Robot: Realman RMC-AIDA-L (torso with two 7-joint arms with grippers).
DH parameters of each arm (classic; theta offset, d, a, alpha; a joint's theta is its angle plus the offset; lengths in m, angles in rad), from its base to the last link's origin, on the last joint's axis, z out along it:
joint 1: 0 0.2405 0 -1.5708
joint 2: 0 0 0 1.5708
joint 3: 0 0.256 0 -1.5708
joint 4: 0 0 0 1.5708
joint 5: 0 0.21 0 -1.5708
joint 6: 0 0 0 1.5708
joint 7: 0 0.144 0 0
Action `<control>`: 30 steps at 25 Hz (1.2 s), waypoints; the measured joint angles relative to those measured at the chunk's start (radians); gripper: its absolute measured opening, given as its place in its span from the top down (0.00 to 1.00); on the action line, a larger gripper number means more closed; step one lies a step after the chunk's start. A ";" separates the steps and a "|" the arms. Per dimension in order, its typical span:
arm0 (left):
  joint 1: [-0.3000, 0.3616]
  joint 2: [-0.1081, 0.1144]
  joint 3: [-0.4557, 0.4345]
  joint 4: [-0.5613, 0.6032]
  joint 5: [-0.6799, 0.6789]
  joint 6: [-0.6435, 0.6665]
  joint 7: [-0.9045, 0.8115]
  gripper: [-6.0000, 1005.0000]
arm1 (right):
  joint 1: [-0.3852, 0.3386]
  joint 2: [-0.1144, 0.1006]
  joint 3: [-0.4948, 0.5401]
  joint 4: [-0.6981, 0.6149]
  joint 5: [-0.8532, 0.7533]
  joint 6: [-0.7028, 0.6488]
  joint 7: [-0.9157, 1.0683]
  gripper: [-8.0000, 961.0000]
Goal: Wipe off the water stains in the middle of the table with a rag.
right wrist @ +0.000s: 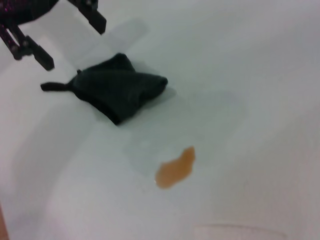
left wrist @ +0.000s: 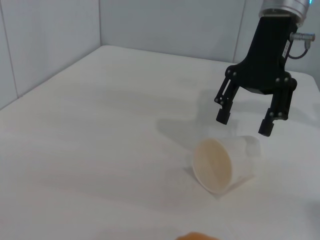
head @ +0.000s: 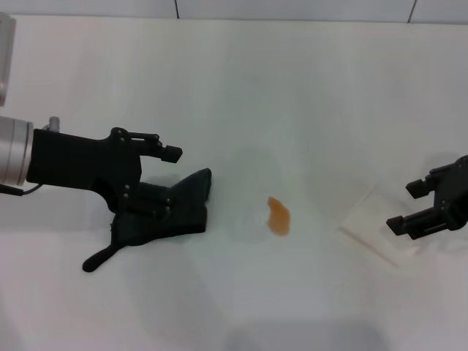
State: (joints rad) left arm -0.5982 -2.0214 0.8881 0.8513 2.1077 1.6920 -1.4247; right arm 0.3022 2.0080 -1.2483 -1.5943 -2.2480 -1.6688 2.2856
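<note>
The black rag (head: 179, 213) lies crumpled on the white table (head: 241, 88), left of centre, with its tail strip toward the front left. The small orange-brown water stain (head: 278, 216) sits to its right near the middle. My left gripper (head: 167, 183) is open and hovers over the rag's left part without gripping it. The right wrist view shows the rag (right wrist: 117, 90), the stain (right wrist: 175, 169) and the left gripper (right wrist: 70, 41) with fingers apart beside the rag. My right gripper (head: 413, 205) is open at the right side.
A translucent white cup (head: 376, 228) lies on its side under the right gripper. The left wrist view shows this cup (left wrist: 225, 162) and the right gripper (left wrist: 245, 122) just above it, not touching. A wall runs along the table's far edge.
</note>
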 joint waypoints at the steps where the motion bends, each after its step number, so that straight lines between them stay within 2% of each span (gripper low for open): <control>1: 0.000 0.000 0.000 0.000 0.000 0.000 0.000 0.18 | 0.003 0.000 -0.003 -0.003 -0.011 -0.001 0.008 0.20; 12: -0.002 0.000 0.000 0.000 0.000 0.000 0.005 0.18 | 0.076 0.002 -0.083 -0.010 -0.116 -0.038 0.123 0.20; 21: -0.002 -0.002 0.000 -0.001 0.000 -0.001 0.009 0.18 | 0.085 0.003 -0.147 0.000 -0.119 0.010 0.150 0.20; 30: 0.000 -0.001 0.000 -0.002 0.000 -0.002 0.016 0.18 | 0.089 0.003 -0.155 0.006 -0.137 0.032 0.150 0.20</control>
State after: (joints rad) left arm -0.5982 -2.0220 0.8881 0.8497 2.1075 1.6904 -1.4083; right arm 0.3912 2.0110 -1.4030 -1.5880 -2.3852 -1.6363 2.4359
